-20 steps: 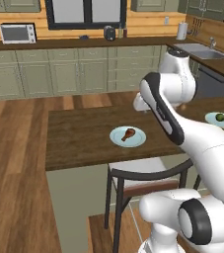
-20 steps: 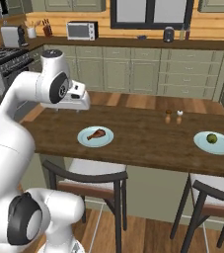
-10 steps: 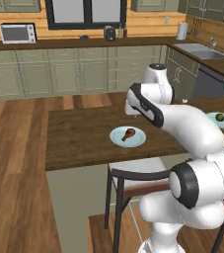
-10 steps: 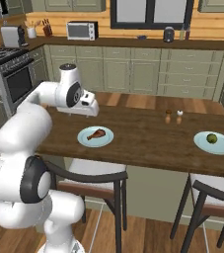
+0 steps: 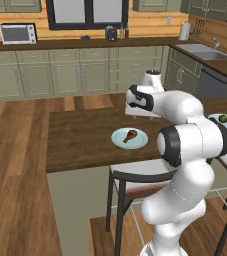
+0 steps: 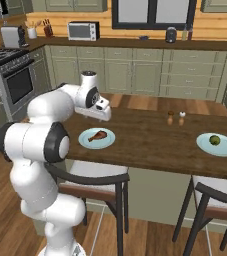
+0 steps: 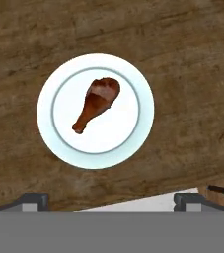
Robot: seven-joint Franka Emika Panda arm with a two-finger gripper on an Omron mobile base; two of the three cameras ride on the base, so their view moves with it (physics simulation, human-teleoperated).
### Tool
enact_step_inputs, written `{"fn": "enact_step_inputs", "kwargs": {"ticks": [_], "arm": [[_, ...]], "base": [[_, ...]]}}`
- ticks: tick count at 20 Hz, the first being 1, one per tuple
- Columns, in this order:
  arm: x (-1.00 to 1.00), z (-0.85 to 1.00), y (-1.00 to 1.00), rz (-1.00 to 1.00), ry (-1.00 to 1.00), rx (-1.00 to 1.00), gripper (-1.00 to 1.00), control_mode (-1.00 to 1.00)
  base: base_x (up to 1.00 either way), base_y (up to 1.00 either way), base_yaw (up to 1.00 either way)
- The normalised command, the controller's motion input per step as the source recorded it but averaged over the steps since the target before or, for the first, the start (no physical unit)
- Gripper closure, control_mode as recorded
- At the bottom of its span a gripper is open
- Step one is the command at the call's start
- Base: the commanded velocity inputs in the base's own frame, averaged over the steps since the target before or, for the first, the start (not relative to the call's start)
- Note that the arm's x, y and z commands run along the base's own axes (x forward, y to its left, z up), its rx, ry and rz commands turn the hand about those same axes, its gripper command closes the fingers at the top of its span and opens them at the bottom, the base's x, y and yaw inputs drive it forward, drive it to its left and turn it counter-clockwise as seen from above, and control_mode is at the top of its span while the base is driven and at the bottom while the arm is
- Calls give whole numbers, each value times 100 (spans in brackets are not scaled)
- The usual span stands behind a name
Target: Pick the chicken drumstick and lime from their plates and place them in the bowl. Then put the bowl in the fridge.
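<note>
Wide-open, empty jaws hover above the chicken drumstick [image 7: 96,104].

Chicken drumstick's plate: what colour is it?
Pale blue plate, nearly white; clearest in the hand view.

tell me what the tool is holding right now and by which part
Nothing. The tool is open and apart from the chicken drumstick, which lies untouched on its plate.
</note>
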Motion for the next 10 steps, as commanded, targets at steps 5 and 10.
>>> {"fn": "enact_step_inputs", "kwargs": {"ticks": [5, 10], "arm": [[61, -38, 17, -1, 14, 0, -100, -100], [34, -90, 21, 0, 19, 0, -100, -100]], "base": [[0, 0, 0], [0, 0, 0]]}}
